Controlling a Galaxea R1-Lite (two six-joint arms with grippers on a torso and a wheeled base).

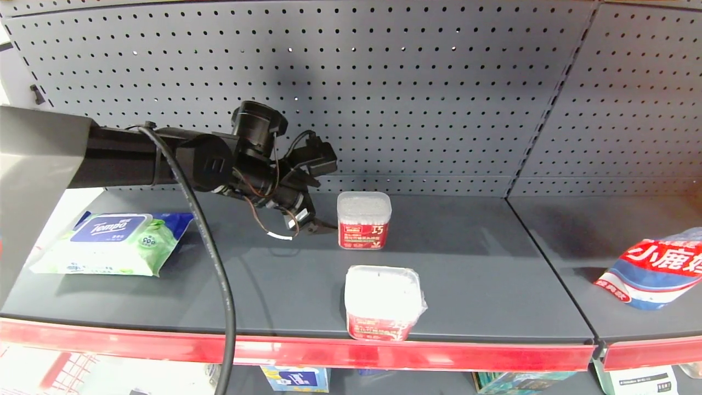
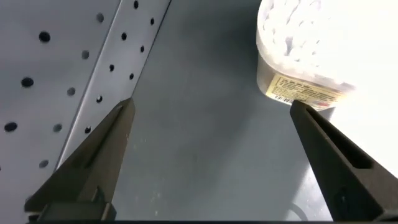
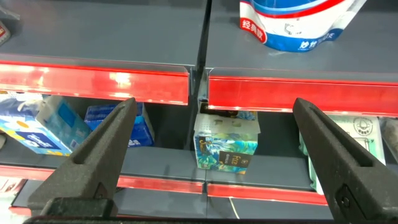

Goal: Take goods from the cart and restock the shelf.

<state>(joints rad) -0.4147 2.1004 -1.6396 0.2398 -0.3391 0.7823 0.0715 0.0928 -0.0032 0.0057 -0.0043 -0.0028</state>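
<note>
The left hand (image 2: 211, 104) hangs wide open and empty over the shelf (image 1: 482, 263), with the back tub (image 1: 363, 219) just at its 3 o'clock. A second tub (image 1: 383, 310) stands at the back tub's 6 o'clock, by the shelf's front edge. The right hand (image 3: 212, 102) gapes empty too.

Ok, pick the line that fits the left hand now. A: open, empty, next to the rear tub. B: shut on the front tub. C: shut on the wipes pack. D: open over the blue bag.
A: the left hand is spread with nothing in it, beside the rear tub.
</note>
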